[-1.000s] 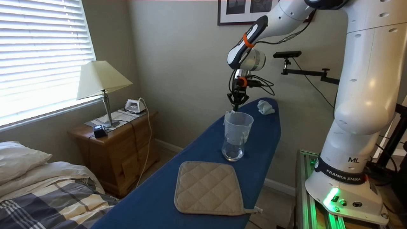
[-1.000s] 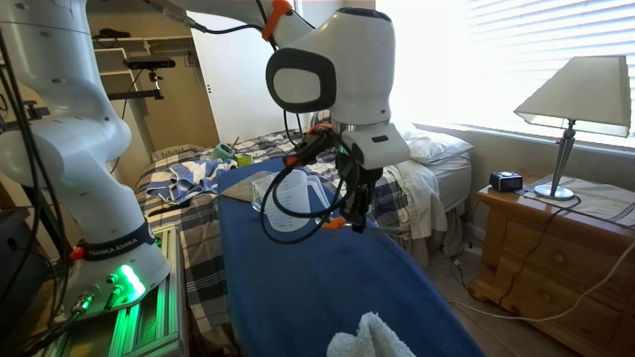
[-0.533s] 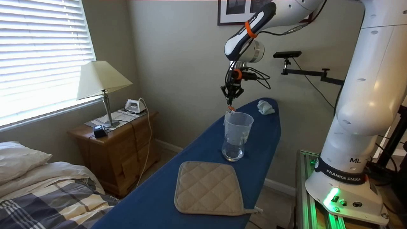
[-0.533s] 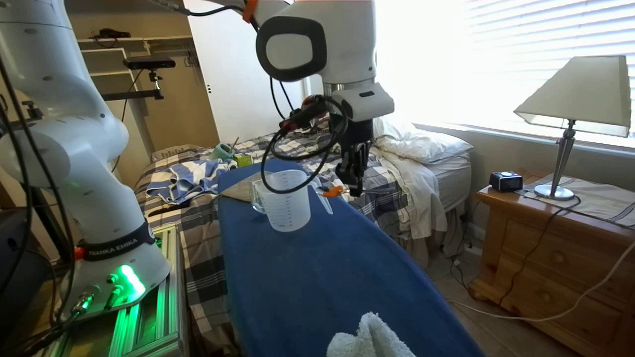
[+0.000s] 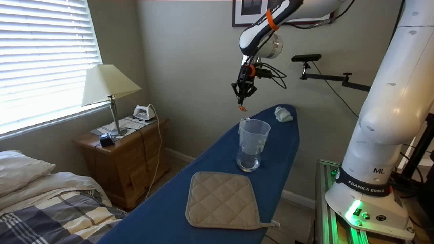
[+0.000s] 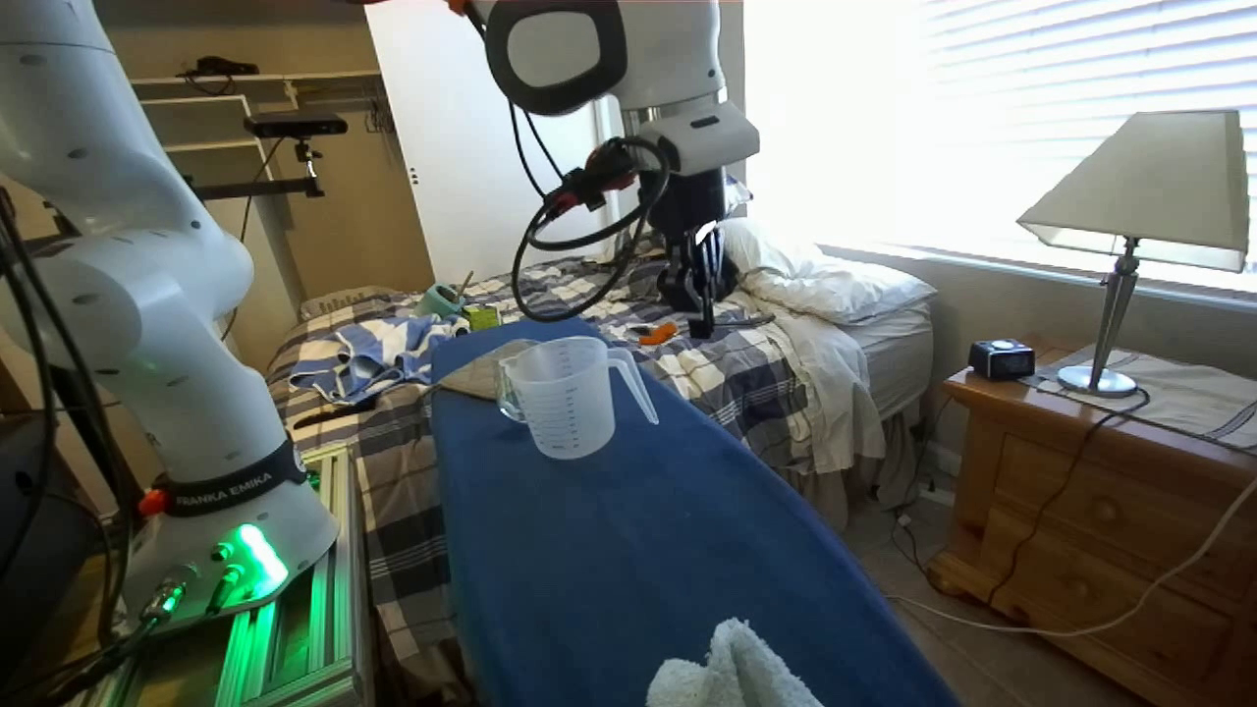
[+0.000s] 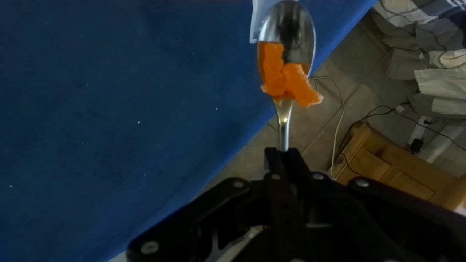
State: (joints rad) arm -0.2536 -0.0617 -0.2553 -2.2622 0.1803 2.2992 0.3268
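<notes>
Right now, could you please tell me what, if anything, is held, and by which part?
The jaws hold a metal spoon partway along its handle; it carries orange pieces.

In the wrist view your gripper (image 7: 283, 151) hides the rear of the spoon (image 7: 293, 49); beyond its jaws the top edge cuts off most of the jug (image 7: 259, 17). In an exterior view, below the jaws, the jug hides most of the glass (image 6: 508, 389) and the bottom edge crops the cloth (image 6: 732, 670).
</notes>
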